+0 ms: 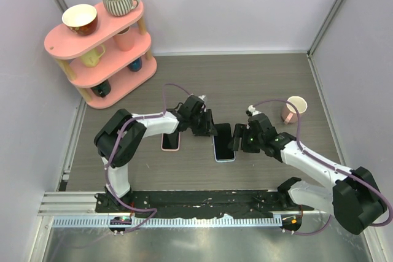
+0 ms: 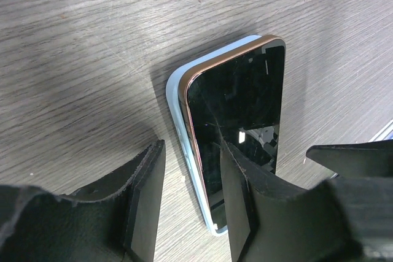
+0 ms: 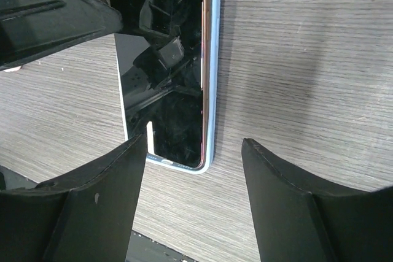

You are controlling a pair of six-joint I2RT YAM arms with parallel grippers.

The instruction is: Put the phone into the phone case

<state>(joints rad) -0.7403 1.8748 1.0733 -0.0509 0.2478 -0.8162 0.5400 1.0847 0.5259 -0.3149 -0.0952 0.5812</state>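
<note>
A black-screened phone [image 1: 223, 144] with a rose-gold edge lies in a light blue phone case [image 1: 225, 160] in the middle of the table. In the left wrist view the phone [image 2: 239, 102] sits inside the case's rim [image 2: 175, 99]; I cannot tell whether it is fully seated. My left gripper [image 2: 193, 207] is open at the phone's far end, with its right finger [image 2: 245, 207] over the screen and its left finger beside the case. My right gripper [image 3: 196, 176] is open just off the right long side of the phone [image 3: 163, 108] and case [image 3: 213, 78], holding nothing.
A flat pink phone-shaped object [image 1: 171, 142] lies left of the case, under the left arm. A pink-and-white mug [image 1: 295, 108] stands at the right. A pink tiered shelf [image 1: 61, 44] with several mugs fills the back left corner. A black rail [image 1: 202, 200] runs along the near edge.
</note>
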